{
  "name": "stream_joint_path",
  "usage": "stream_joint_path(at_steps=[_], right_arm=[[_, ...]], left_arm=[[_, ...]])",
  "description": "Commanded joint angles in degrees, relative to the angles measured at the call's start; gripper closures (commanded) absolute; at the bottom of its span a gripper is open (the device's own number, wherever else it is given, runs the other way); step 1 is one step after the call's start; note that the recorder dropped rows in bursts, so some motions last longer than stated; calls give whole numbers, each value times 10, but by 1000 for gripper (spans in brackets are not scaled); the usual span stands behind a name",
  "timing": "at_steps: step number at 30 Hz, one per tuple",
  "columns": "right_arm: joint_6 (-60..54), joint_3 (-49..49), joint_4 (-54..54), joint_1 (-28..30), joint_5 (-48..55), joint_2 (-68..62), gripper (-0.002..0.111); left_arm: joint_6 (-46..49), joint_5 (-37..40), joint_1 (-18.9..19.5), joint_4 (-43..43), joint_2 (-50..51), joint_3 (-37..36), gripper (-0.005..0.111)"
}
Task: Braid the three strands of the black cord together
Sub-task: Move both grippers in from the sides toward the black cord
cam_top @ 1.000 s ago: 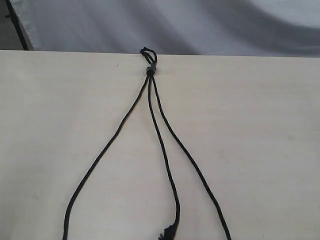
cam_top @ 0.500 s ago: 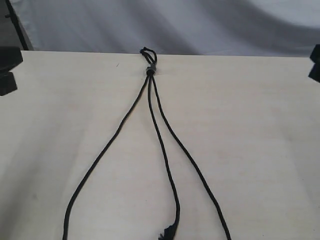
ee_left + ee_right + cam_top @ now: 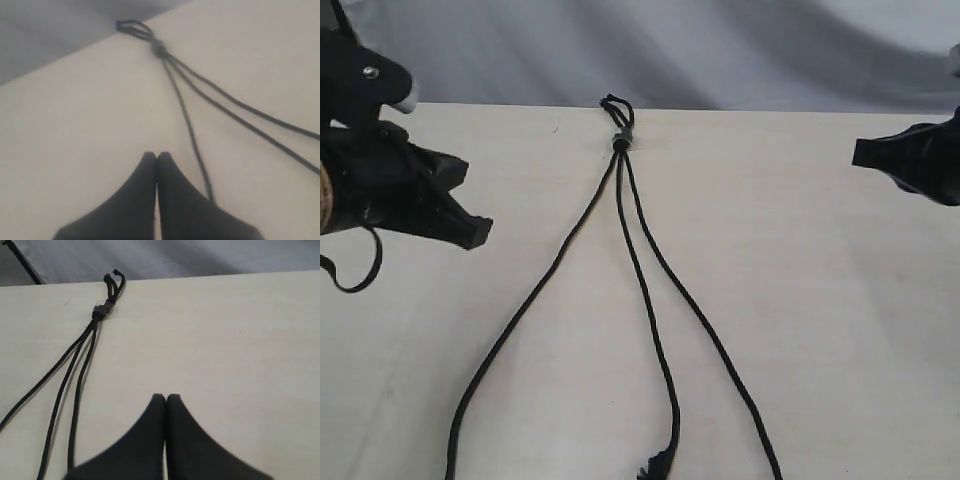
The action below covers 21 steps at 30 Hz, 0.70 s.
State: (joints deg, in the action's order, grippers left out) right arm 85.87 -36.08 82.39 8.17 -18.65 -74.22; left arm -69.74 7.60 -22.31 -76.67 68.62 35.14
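Black cord (image 3: pixel 619 142): lies flat on the table (image 3: pixel 840 340), its joined end at the far edge.
Three strands (image 3: pixel 651 330): fan out toward the near edge, unbraided; the middle one ends in a frayed tip.
Left gripper (image 3: pixel 156 156): fingers pressed together, empty, near the left strand.
Right gripper (image 3: pixel 165 397): fingers pressed together, empty, well apart from the cord.

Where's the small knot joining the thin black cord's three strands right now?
In the exterior view the small grey-banded knot sits at the pale table's far edge, centre, between the left gripper and right gripper, touching neither.
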Motion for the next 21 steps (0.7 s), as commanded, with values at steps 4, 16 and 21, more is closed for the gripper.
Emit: stream_joint_path(at_steps=[4,16,21], right_arm=[[-8,-26,6,2,133,-2,109],[192,-41,176,2,-87,-30,109],[177,-57,176,2,-254,-79,109]], left_arm=[[46,396,-79,163,30,88,107],[457,294,-55,589,109,146,107],[457,291,-55,589,115,146,107]])
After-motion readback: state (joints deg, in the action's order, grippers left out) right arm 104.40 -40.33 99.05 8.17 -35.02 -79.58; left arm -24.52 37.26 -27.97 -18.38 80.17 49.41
